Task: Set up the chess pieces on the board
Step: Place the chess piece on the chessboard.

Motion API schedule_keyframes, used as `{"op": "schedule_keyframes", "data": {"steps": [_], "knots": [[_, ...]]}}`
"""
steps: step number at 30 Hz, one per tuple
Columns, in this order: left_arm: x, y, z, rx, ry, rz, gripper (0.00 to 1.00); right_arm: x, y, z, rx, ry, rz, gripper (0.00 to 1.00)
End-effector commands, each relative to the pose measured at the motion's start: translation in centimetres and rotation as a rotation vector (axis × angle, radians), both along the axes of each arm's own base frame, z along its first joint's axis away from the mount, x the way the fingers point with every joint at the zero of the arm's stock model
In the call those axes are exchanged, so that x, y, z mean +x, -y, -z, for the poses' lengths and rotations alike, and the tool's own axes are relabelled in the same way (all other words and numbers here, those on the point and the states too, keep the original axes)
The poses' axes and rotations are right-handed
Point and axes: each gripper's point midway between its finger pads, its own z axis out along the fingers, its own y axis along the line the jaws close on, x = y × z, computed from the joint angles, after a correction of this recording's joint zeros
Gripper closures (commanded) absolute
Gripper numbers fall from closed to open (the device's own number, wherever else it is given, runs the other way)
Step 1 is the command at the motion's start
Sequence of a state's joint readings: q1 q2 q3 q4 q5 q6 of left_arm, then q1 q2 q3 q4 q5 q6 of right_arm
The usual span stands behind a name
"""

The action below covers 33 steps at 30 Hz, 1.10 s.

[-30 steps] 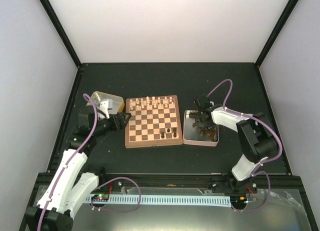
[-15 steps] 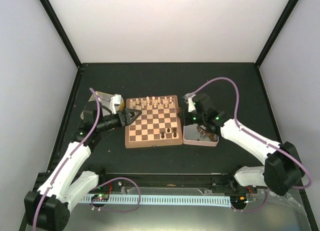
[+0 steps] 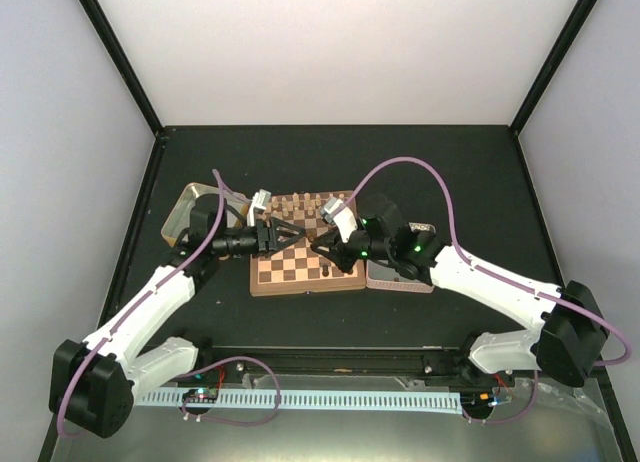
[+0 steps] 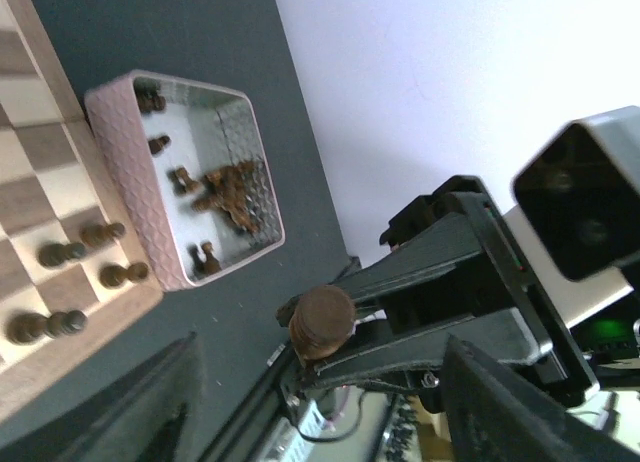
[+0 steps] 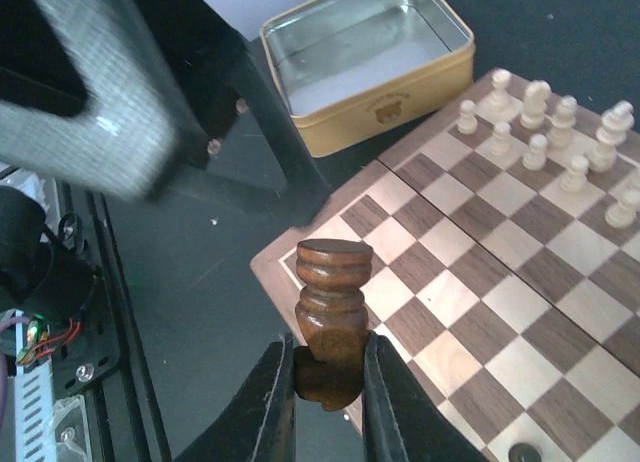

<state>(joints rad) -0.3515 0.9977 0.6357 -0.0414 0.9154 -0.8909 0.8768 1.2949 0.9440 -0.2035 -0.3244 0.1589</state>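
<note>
My right gripper (image 5: pixel 328 370) is shut on the base of a dark brown chess piece (image 5: pixel 333 282), a rook-like one, and holds it upright above the middle of the board (image 5: pixel 480 272). My left gripper (image 4: pixel 320 382) is open and faces it, with the held chess piece (image 4: pixel 322 320) just ahead, between its spread fingers. In the top view both grippers, left (image 3: pixel 300 237) and right (image 3: pixel 322 244), meet tip to tip over the board (image 3: pixel 285 272). Several dark pieces (image 4: pixel 70 252) stand on the board's near rows.
A pink tin (image 4: pixel 130 182) holding loose dark pieces (image 4: pixel 225 187) lies against the board's right side (image 3: pixel 395 277). An empty gold tin (image 5: pixel 370 107) sits left of the board (image 3: pixel 185 207). Pale cream pieces (image 5: pixel 540 132) fill the far rows.
My right gripper has swung from the pink tin to over the board with the dark piece in it. The left gripper has reached in from the gold tin to meet it, its jaws narrowing.
</note>
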Motion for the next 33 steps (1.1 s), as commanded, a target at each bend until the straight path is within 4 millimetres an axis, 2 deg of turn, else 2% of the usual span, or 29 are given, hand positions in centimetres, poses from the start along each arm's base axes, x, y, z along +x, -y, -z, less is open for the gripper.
{"op": "schedule_keyframes", "data": {"steps": [1,5,7,10,15,19,20,22,25,27,29,31,33], "knots": [[-0.4,1.3,-2.1,-0.039,0.041,0.067,0.44,-0.3,-1.0,-2.2,0.018,0.087,-0.064,0.92],[-0.6,1.5,-1.6,-0.022,0.039,0.079,0.48,-0.7,-1.2,-1.9,0.004,0.087,-0.09,0.92],[-0.5,1.5,-1.2,-0.015,0.029,0.08,0.55,-1.0,-1.2,-1.8,-0.002,0.087,-0.108,0.92],[-0.4,1.6,-0.9,-0.012,0.027,0.083,0.59,-1.4,-1.2,-1.5,-0.018,0.084,-0.132,0.92],[-0.3,1.8,-0.6,-0.006,0.023,0.094,0.6,-1.9,-1.1,-0.8,-0.058,0.085,-0.161,0.92],[-0.6,2.0,-0.5,-0.005,0.031,0.112,0.8,-1.7,-0.9,-0.7,-0.07,0.079,-0.14,0.9],[-0.8,2.1,-0.4,-0.006,0.032,0.121,0.9,-1.2,-0.8,-1.3,-0.058,0.056,-0.092,0.8],[-0.9,2.2,-0.6,-0.014,0.038,0.125,0.95,-1.0,-0.7,-1.8,-0.038,0.018,-0.058,0.73],[-0.8,2.2,-1.4,-0.046,0.053,0.118,0.96,-1.2,-0.8,-3.1,0.056,-0.042,-0.009,0.59],[-0.8,2.3,-2.4,-0.08,0.073,0.109,0.96,-1.6,-0.6,-4.7,0.169,-0.087,0.019,0.5],[-0.7,2.2,-3.5,-0.109,0.091,0.095,0.96,-1.9,0.2,-7.0,0.318,-0.125,0.078,0.41],[-0.6,2.1,-4.7,-0.139,0.103,0.075,0.95,-1.6,1.2,-9.0,0.479,-0.188,0.152,0.38],[-0.4,1.9,-5.8,-0.169,0.11,0.049,0.95,-1.0,2.3,-9.9,0.614,-0.294,0.248,0.37]]}}
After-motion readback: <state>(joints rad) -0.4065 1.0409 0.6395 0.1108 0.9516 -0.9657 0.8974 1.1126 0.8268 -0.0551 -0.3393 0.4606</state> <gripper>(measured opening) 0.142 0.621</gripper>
